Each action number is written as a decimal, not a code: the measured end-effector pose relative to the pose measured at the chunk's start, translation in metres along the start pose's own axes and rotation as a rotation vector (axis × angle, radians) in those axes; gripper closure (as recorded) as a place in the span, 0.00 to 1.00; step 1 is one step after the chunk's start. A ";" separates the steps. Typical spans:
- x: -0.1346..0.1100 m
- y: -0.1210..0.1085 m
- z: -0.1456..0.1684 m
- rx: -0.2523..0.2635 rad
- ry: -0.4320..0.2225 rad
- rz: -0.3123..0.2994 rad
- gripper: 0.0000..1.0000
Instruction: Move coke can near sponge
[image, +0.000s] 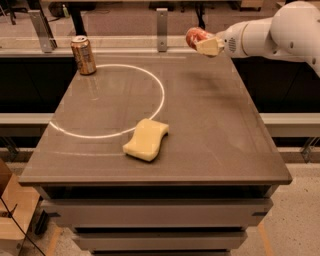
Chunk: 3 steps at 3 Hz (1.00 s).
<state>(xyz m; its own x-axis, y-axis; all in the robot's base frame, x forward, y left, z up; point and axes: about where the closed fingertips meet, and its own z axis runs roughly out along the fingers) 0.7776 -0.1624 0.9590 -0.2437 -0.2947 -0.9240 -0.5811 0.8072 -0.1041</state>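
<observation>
My gripper hangs in the air above the far right part of the table, close to its back edge. It reaches in from the right on my white arm. My fingers are closed around the coke can, so the red can is held clear of the table surface. Only part of its red side shows past the pale finger in front of it, and I cannot tell how it is tilted.

The sponge lies flat on the table nearer the front edge, a little left of centre and well apart from the can I hold. It sits across the lower right stretch of a white ring marked on the tabletop, covering part of the line.

A brownish-orange can with a silver top stands upright near the far left corner, just outside the ring. It is well apart from both the sponge and my gripper. A faint dark shadow falls on the table beneath my gripper.
</observation>
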 end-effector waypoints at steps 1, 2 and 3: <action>0.008 0.025 -0.021 -0.039 0.054 -0.066 1.00; 0.023 0.061 -0.047 -0.106 0.091 -0.104 1.00; 0.040 0.097 -0.073 -0.209 0.107 -0.092 0.82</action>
<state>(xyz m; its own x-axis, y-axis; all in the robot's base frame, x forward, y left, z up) 0.6548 -0.1329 0.9382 -0.2568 -0.4234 -0.8688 -0.7498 0.6545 -0.0974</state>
